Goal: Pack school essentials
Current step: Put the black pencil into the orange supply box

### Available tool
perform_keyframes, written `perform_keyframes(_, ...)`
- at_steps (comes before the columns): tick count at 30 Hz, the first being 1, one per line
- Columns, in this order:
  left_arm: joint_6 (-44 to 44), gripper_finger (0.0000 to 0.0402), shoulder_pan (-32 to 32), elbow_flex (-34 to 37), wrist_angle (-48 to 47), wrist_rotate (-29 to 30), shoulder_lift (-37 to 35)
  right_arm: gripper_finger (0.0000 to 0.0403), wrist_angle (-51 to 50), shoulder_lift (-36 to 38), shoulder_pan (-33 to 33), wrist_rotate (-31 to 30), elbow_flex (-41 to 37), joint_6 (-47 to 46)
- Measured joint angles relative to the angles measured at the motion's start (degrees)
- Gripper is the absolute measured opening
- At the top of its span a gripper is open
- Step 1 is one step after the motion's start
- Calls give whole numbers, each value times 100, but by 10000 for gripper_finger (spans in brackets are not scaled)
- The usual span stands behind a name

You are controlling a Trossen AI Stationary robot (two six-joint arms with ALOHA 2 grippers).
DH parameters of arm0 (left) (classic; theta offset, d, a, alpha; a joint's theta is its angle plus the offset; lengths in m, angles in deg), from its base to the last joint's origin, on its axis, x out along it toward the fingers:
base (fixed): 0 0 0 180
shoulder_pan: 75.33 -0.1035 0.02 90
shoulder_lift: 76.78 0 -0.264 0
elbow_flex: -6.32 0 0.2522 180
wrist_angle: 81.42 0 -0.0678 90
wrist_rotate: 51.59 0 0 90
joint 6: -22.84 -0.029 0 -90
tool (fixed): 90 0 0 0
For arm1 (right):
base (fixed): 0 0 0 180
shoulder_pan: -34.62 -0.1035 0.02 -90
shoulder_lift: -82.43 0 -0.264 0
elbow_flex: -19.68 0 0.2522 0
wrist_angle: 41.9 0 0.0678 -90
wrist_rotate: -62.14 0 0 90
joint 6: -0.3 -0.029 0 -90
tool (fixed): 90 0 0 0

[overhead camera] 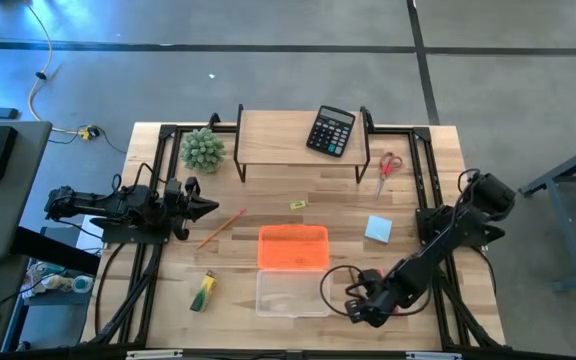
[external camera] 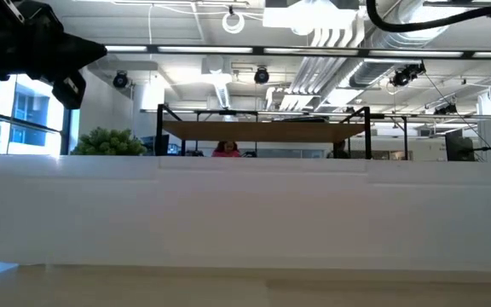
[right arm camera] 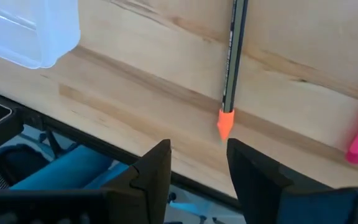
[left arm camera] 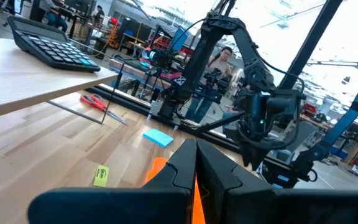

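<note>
With the right tool (right arm camera: pixel 197 163) released and hovering at the worktop's (right arm camera: pixel 278 74) front edge, centre its parted fingers over the orange-tipped pencil (right arm camera: pixel 232 68) lying just ahead, beside the clear box (right arm camera: pixel 30 28), then descend squarely before clamping; the left tool (left arm camera: pixel 194 171) waits clenched.

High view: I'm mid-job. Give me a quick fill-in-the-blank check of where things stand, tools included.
1. The black calculator sits on the raised ____, not on the table top.
2. The square note pad is light ____ in colour.
3. The left tool is ____ and holds nothing.
4. The right tool has its fingers apart, and the pencil lying just ahead of them ends in an ____ tip.

Missing words: shelf; blue; shut; orange
</note>
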Motion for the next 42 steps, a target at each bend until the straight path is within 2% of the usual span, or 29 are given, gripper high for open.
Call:
perform_keyframes(4,4,1,0,0,-14,56,0,149,-18,-90,-133,-350,0,-99)
perform_keyframes(8,4,1,-1,0,-14,72,0,149,-17,-210,-269,-447,0,-96)
perform_keyframes(20,15,1,-2,0,-14,259,0,149,120,-523,-423,-447,-3,32)
perform_keyframes(32,13,0,-1,1,-12,499,0,146,189,-851,-406,-123,17,-18)
perform_keyframes(42,1,0,-2,0,-14,647,0,68,-77,-870,-399,119,13,-279)
